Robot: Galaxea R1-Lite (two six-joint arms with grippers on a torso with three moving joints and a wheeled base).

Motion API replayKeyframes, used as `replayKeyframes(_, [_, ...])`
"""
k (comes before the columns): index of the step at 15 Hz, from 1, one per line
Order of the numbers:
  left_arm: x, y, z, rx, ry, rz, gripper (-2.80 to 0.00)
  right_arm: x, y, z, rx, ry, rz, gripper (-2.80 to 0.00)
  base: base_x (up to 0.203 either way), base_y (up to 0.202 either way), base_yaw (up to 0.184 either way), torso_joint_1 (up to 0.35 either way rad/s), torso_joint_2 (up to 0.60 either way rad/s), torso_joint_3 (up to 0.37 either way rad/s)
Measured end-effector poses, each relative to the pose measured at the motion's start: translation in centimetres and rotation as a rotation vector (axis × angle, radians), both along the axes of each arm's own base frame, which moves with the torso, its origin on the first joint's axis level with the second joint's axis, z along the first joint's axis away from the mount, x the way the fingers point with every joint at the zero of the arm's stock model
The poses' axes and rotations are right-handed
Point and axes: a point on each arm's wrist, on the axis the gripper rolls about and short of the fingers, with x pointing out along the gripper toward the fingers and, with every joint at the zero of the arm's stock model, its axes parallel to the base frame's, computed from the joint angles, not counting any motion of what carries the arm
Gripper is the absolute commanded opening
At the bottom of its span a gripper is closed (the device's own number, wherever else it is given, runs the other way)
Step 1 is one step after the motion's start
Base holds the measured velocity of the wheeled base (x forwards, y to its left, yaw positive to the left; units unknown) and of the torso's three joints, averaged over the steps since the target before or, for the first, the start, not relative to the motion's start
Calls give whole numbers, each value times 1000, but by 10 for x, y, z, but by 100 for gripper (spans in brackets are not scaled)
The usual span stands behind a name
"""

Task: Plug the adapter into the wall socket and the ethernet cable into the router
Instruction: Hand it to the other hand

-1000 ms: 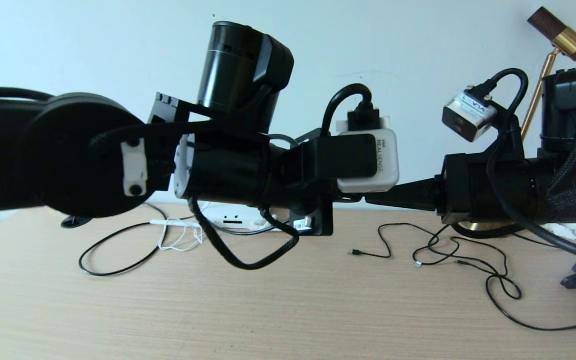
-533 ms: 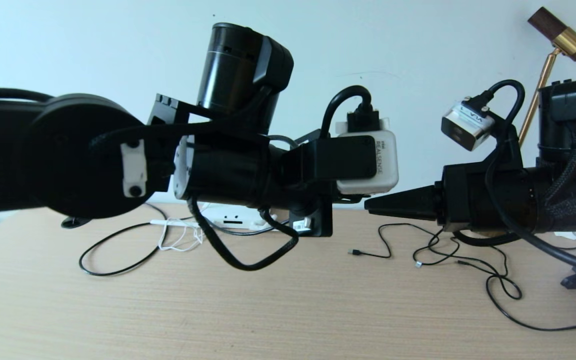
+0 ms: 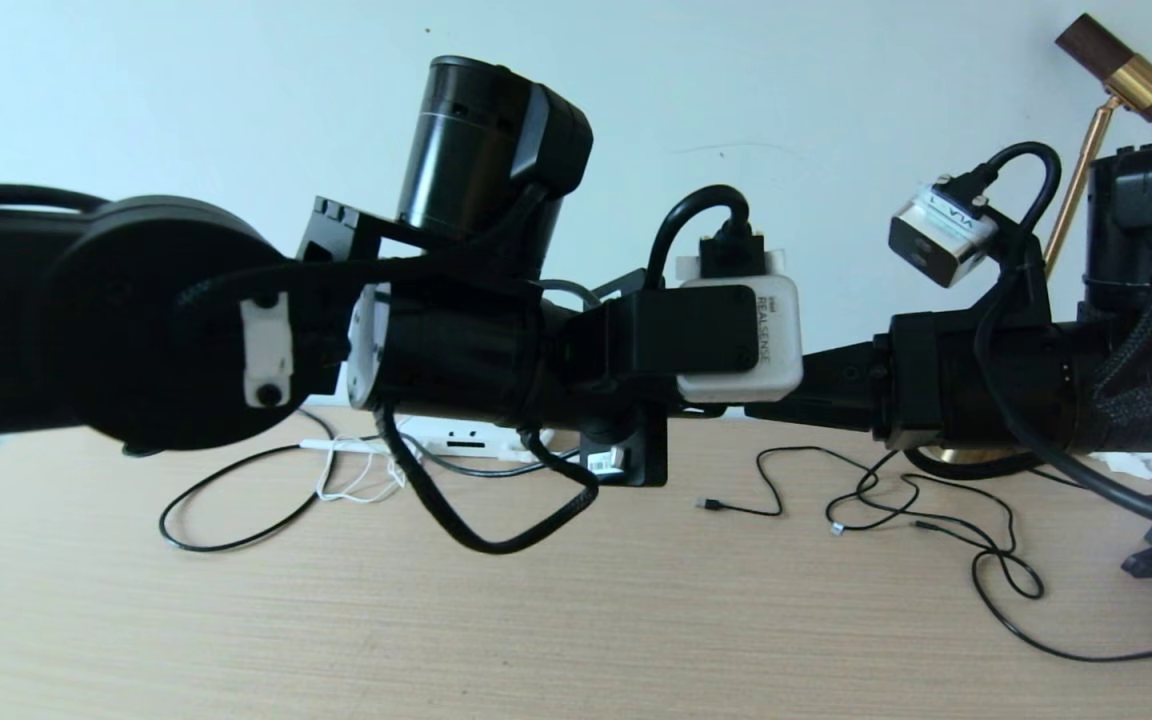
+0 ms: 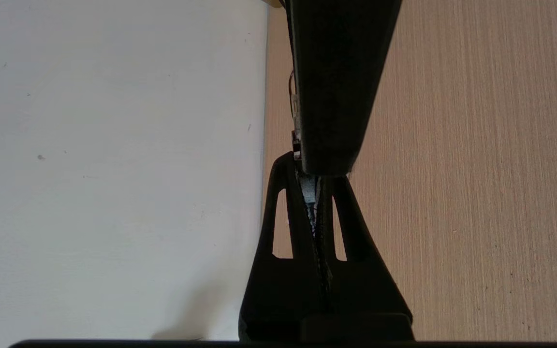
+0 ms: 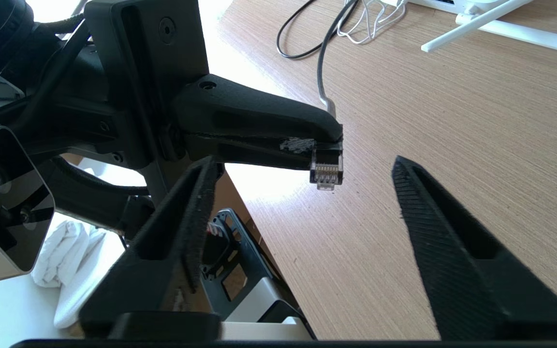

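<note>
The left pincer (image 5: pixel 324 140) is pressed together on the plug end of the ethernet cable (image 5: pixel 327 166), holding it in the air above the desk (image 3: pixel 576 620) with the gold contacts and clear tip jutting past the fingertips. The right pincer (image 5: pixel 302 193) stands spread wide, 1 finger (image 5: pixel 186 208) on each side of the plug and touching nothing. This looks like a hand-over or a regrip between the 2 arms. To do it well, the right pincer should close on the plug's body behind the contacts, squarely, before the left one lets go, so the plug does not twist or drop. The cable trails back across the desk toward the router (image 3: pixel 456 435), which lies by the wall with its antennas (image 5: pixel 472 26) flat. Leave slack in the cable.
</note>
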Motion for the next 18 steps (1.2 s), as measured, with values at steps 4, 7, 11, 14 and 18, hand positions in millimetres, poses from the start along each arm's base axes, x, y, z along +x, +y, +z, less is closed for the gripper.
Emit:
replayKeyframes(4, [-1, -1, 0, 0, 1, -4, -280, 1, 0, 2, 0, -7, -12, 0, 0, 0, 0, 0, 0, 0])
replayKeyframes(7, [-3, -1, -1, 4, 4, -7, -280, 1, 0, 3, -1, -12, -19, -48, 0, 0, 0, 0, 0, 0])
replayKeyframes(11, [-6, 0, -2, 6, 6, -11, -280, 3, 1, 2, -2, -10, -18, -280, 0, 0, 0, 0, 0, 0])
replayKeyframes(14, [-6, 0, -1, 5, 5, -14, -280, 3, 1, 1, -4, -6, -17, -280, 0, 0, 0, 0, 0, 0])
replayKeyframes(18, [-6, -1, -1, -3, -2, -14, -280, 3, 1, 0, -3, -3, -14, -280, 0, 0, 0, 0, 0, 0])
